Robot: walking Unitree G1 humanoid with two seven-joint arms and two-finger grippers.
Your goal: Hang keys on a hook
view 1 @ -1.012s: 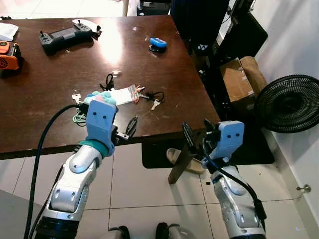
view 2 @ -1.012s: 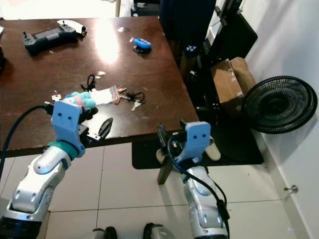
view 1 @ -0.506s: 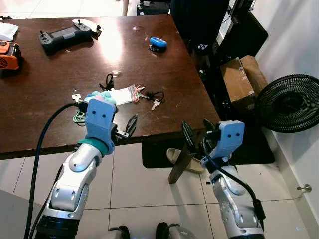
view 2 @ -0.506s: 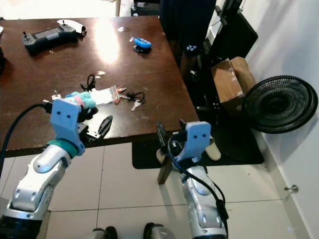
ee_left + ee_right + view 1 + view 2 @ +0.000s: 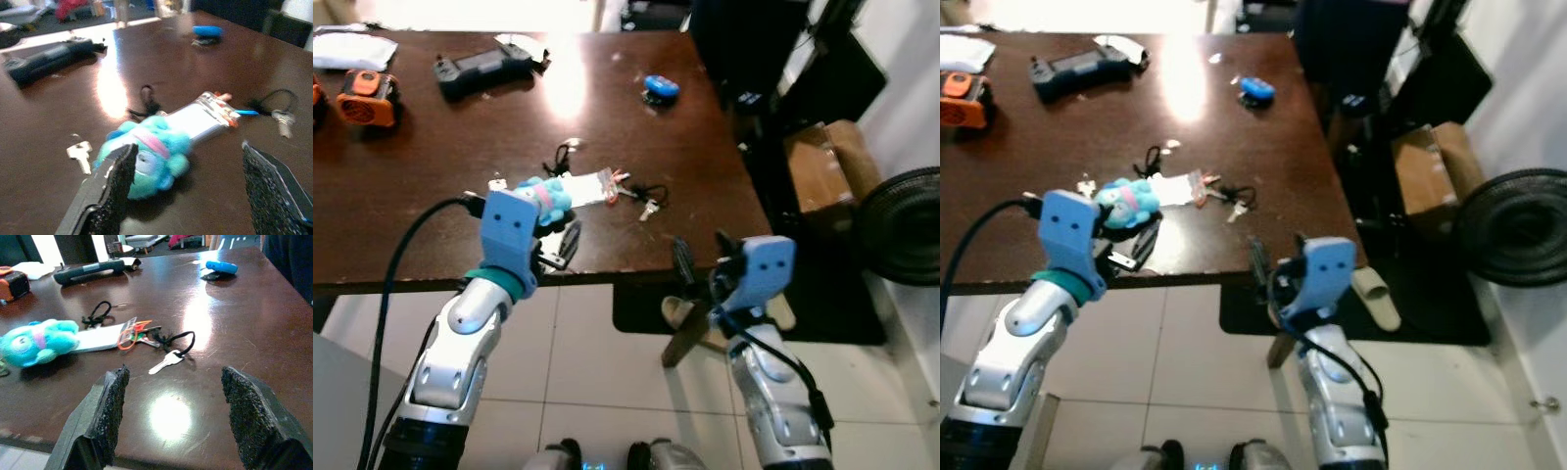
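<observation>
A teal plush keychain (image 5: 546, 196) lies on the dark wooden table (image 5: 431, 147) near its front edge. It touches a white card (image 5: 592, 186) with orange and red tags. A silver key on a black cord (image 5: 646, 201) lies just right of the card. Another small silver key (image 5: 80, 154) lies on the plush's other side. My left gripper (image 5: 188, 149) is open low over the table edge, pointing at the plush a short way ahead. My right gripper (image 5: 703, 262) is open at the front edge, facing the corded key (image 5: 168, 360). No hook can be seen.
Further back on the table lie a black controller (image 5: 484, 69), a blue object (image 5: 661, 88), an orange device (image 5: 370, 95) and a white cloth (image 5: 347, 47). Right of the table stand a cardboard box (image 5: 827, 162) and a black fan (image 5: 906, 225). A slipper (image 5: 1371, 294) lies beneath.
The whole picture has shifted, so the camera moved: table things now sit further right in view. The plush now shows right of my left wrist. Both grippers stay open.
</observation>
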